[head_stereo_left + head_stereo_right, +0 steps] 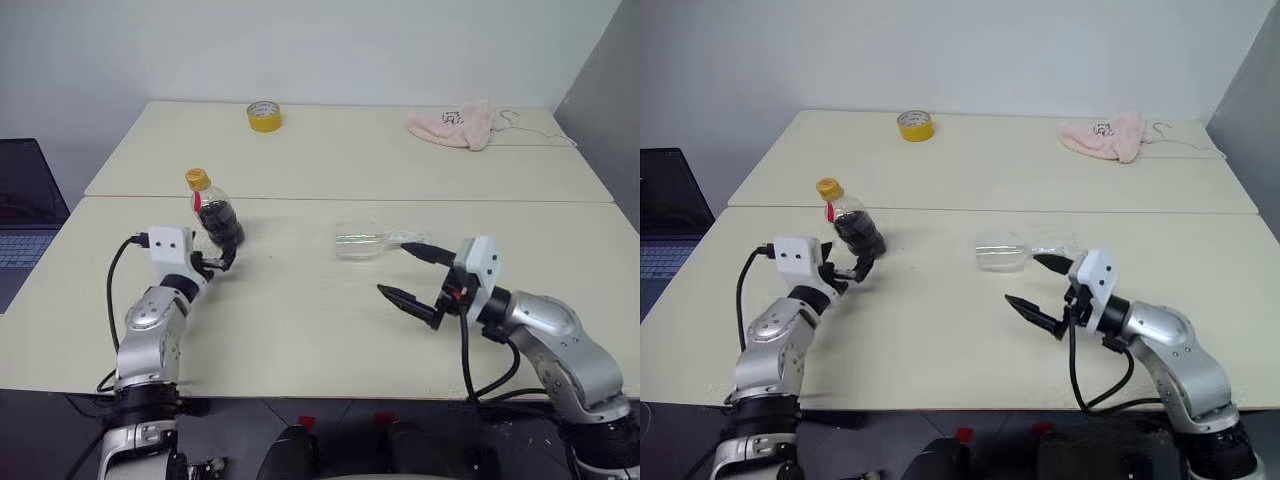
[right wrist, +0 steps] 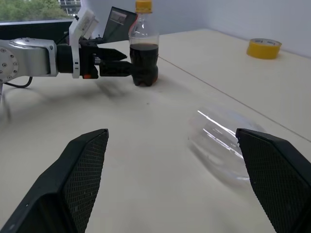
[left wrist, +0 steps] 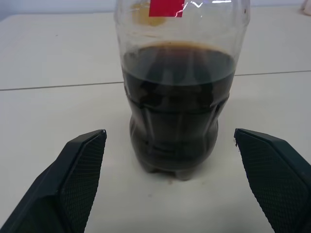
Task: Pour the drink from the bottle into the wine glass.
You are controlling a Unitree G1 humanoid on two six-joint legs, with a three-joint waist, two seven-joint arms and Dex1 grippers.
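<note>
Meanwhile, left gripper [image 1: 222, 262], jaws open, nears the upright bottle [image 1: 214, 210]; right gripper [image 1: 408, 270], jaws open, nears the toppled glass [image 1: 360, 241], which apparently needs righting.

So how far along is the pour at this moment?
Nothing is done yet: the small clear plastic bottle stands capped, the dark brown drink inside, and the clear stemmed wine glass lies empty on its side. In hand: the open left gripper brackets the bottle; the open right gripper nears the glass. Left: grasping, righting the glass, uncapping, pouring.

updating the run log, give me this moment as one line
left gripper open at bottle | right gripper open near wine glass lying down | nothing poured
</note>
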